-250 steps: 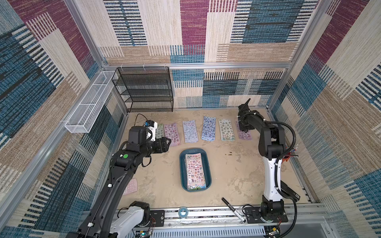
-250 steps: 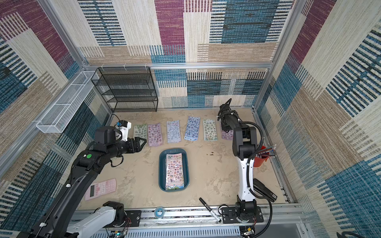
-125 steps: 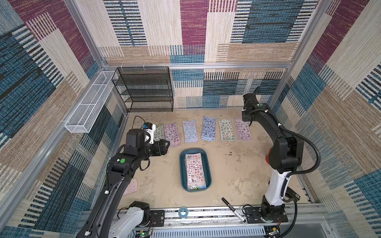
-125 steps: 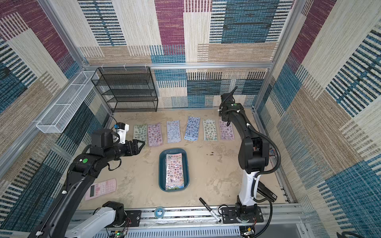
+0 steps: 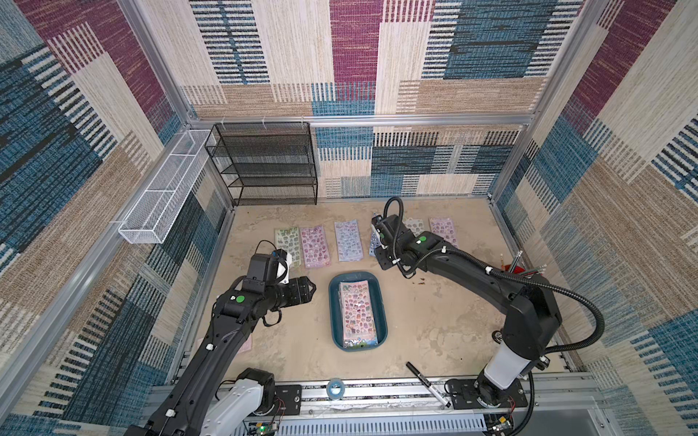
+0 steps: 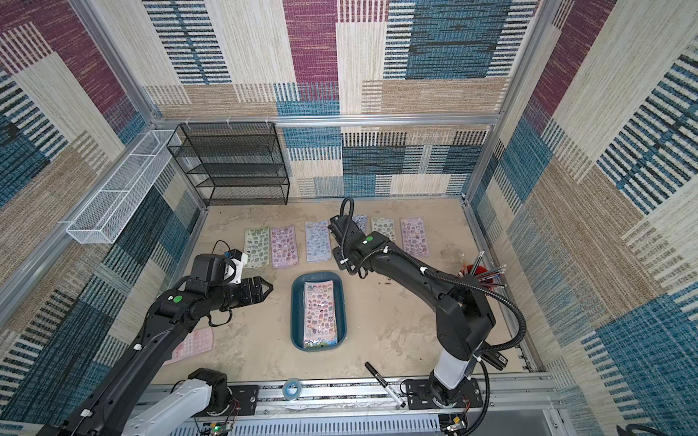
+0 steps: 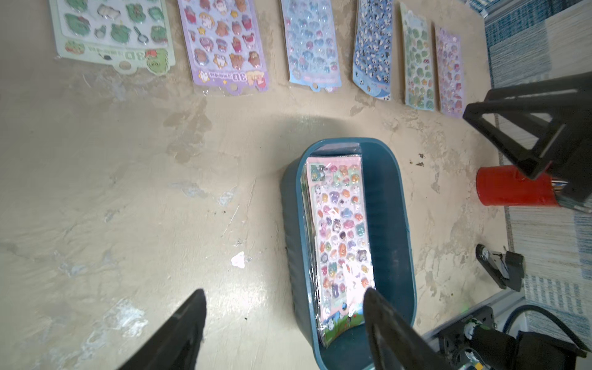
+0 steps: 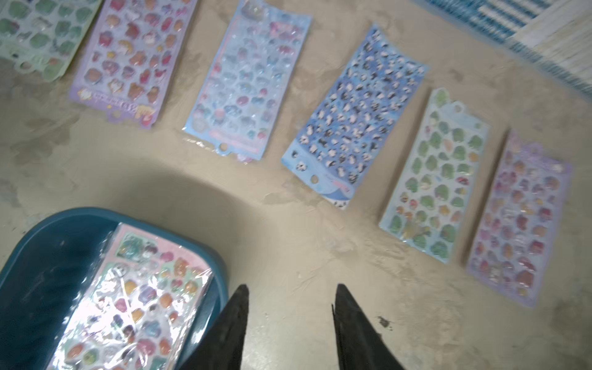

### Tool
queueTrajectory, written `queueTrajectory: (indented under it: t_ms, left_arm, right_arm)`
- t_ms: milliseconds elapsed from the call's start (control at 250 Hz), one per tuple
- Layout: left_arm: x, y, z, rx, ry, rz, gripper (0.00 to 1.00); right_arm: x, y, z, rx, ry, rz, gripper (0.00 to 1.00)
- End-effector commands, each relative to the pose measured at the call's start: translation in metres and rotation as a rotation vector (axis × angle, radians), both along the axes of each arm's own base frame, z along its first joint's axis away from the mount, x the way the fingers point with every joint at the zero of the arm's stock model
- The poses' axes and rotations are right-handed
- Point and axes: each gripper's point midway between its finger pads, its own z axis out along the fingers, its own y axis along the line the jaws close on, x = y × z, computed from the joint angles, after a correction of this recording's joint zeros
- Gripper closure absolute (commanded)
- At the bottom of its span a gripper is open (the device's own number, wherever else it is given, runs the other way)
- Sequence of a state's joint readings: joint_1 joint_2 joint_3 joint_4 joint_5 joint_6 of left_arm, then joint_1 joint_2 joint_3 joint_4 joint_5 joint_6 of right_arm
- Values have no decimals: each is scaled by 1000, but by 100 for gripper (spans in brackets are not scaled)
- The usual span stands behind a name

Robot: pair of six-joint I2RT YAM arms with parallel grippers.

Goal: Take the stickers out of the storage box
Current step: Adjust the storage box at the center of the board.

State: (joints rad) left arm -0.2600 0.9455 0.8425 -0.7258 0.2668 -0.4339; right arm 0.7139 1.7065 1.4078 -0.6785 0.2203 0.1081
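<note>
The teal storage box (image 5: pixel 336 321) (image 6: pixel 298 321) lies mid-table with a stack of stickers (image 5: pixel 357 313) (image 6: pixel 320 313) (image 7: pixel 341 230) inside it. Several more stickers (image 5: pixel 315 246) (image 8: pixel 246 80) lie in a row on the table behind it; the right arm covers part of the blue one. My left gripper (image 5: pixel 311 288) (image 7: pixel 284 291) is open and empty, hovering just left of the box (image 7: pixel 394 224). My right gripper (image 8: pixel 291 285) is open and empty above bare table between the box's (image 8: pixel 38 256) far corner and the row. Its fingers are hidden under the arm in both top views.
A black mesh rack (image 5: pixel 268 166) stands at the back left, and a white wire basket (image 5: pixel 162 188) hangs on the left wall. A red cup of pencils (image 5: pixel 517 268) is at the right. A marker (image 5: pixel 426 383), tape roll (image 5: pixel 335 388) and pink keypad slab (image 6: pixel 192 343) lie near the front.
My right arm has swung left from the row's far right end and risen over the blue sheet, nearer the box. The left arm has come down a little and toward the front.
</note>
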Motion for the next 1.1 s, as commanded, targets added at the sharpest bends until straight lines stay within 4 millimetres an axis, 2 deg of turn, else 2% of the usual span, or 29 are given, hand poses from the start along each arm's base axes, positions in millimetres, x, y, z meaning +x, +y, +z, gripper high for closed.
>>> queueTrajectory:
  t_ms: [0, 76, 168, 420, 600, 640, 744, 820, 948, 1096]
  left_arm:
    - [-1, -6, -11, 7, 41, 7, 23]
    - [2, -14, -18, 26, 52, -16, 23]
    - [9, -24, -24, 45, 55, -39, 23]
    - [29, -55, -62, 135, 140, -134, 24]
    - [46, -73, -79, 227, 154, -221, 29]
    - [47, -77, -83, 229, 169, -237, 33]
    - [49, -88, -91, 242, 186, -277, 58]
    - [51, -102, -93, 244, 186, -312, 71]
    - [51, -137, -88, 232, 165, -407, 85]
    - [46, -173, -91, 230, 168, -523, 89]
  right_arm:
    - [-13, 24, -4, 113, 34, 59, 56]
    - [-22, 31, -11, 150, 66, 87, 56]
    - [-27, 29, -14, 161, 76, 83, 56]
    - [-33, 20, -8, 171, 60, 65, 54]
    - [-31, 10, -4, 140, 38, 34, 52]
    - [-29, 7, 1, 141, 33, 20, 52]
    - [-26, 1, 12, 170, 20, 3, 51]
    - [-22, -8, 17, 199, 17, -18, 51]
    - [-17, -23, 23, 251, 26, -47, 51]
    - [-18, -40, 25, 256, 22, -85, 51]
